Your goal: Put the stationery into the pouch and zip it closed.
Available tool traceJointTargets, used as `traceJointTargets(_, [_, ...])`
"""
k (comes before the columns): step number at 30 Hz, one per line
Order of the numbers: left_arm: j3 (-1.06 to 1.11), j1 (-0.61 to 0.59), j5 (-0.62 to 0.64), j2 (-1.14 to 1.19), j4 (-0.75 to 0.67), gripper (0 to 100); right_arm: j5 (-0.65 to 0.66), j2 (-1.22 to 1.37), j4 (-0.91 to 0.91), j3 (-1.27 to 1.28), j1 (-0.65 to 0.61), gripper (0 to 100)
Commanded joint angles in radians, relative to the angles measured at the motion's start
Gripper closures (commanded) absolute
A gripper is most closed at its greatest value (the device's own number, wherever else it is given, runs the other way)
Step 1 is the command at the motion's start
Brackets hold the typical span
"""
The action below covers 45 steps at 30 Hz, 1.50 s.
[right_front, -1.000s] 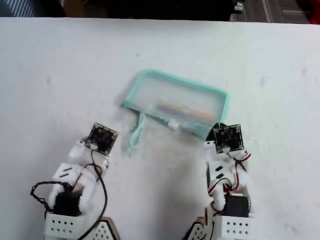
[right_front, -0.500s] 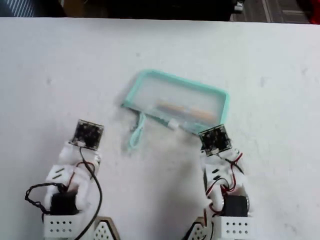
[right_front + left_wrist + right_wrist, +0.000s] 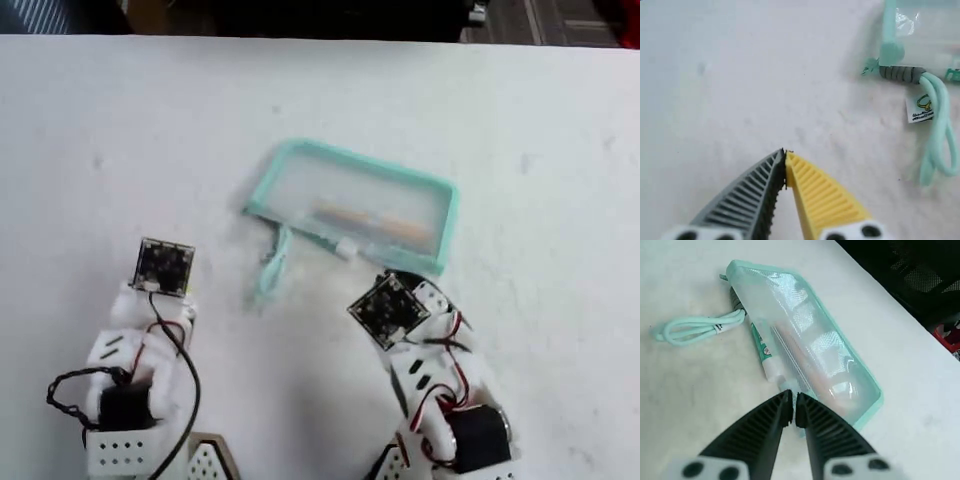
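1. Two arms sit at the near edge of the white table [image 3: 100, 120]. The left arm [image 3: 140, 340] is toward the near-left corner and the right arm [image 3: 430, 370] toward the near-right.
2. The left gripper [image 3: 785, 154] has its grey and yellow jaws clenched tip to tip with nothing between them. It hangs over bare table, apart from the pouch and off to the left of its strap.
3. The right gripper [image 3: 791, 399] has its black jaws pressed together and empty. Its tips are just by the near long edge of the pouch.
4. The pouch [image 3: 350, 215] is translucent with a mint-green border. It lies flat around the middle of the table, its long sides skewed so that the right end sits nearer the near edge.
5. Inside the pouch, an orange pencil-like stick [image 3: 375, 222] lies lengthwise along the near side. Some other stationery beside it is too blurred to name.
6. The white cap of a green-and-white tube sits partway along the pouch's near long edge. Whether the zip is fully shut cannot be told.
7. A mint-green strap [image 3: 272, 265] leaves the pouch's left corner through a grey ferrule [image 3: 900, 74]. It carries a small white tag [image 3: 920, 107] and lies looped on the table toward the near edge, between the two arms.
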Motion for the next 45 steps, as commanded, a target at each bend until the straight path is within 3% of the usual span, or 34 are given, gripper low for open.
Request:
traceJointTargets(1, [-0.048, -0.008, 0.012, -0.018, -0.032, 98, 0.008, 0.042, 0.028, -0.104, -0.010, 97.8])
traceJointTargets(12, [-0.037, 0.007, 0.011, -0.018, -0.032, 98, 0.005, 0.639, 0.081, -0.448, -0.028, 97.8])
traceJointTargets(16, [-0.037, 0.007, 0.011, -0.018, -0.032, 98, -0.110, 0.812, 0.154, -0.600, -0.117, 96.0])
traceJointTargets(22, [-0.049, -0.058, 0.020, -0.018, -0.048, 98, -0.170, 1.064, 0.199, -0.783, -0.312, 80.3])
traceJointTargets(29, [-0.052, -0.140, 0.091, -0.018, -0.069, 98, -0.176, 1.379, 0.199, -0.956, -0.470, 83.5])
traceJointTargets(33, [-0.049, -0.136, 0.094, -0.018, -0.074, 98, -0.186, 1.572, 0.186, -1.062, -0.472, 83.7])
traceJointTargets(39, [-0.049, -0.136, 0.095, -0.018, -0.074, 98, -0.427, 1.840, 0.019, -1.157, -0.415, 83.7])
traceJointTargets(45, [-0.049, -0.124, 0.095, -0.018, -0.074, 98, -0.560, 2.035, -0.087, -1.243, -0.348, 83.7])
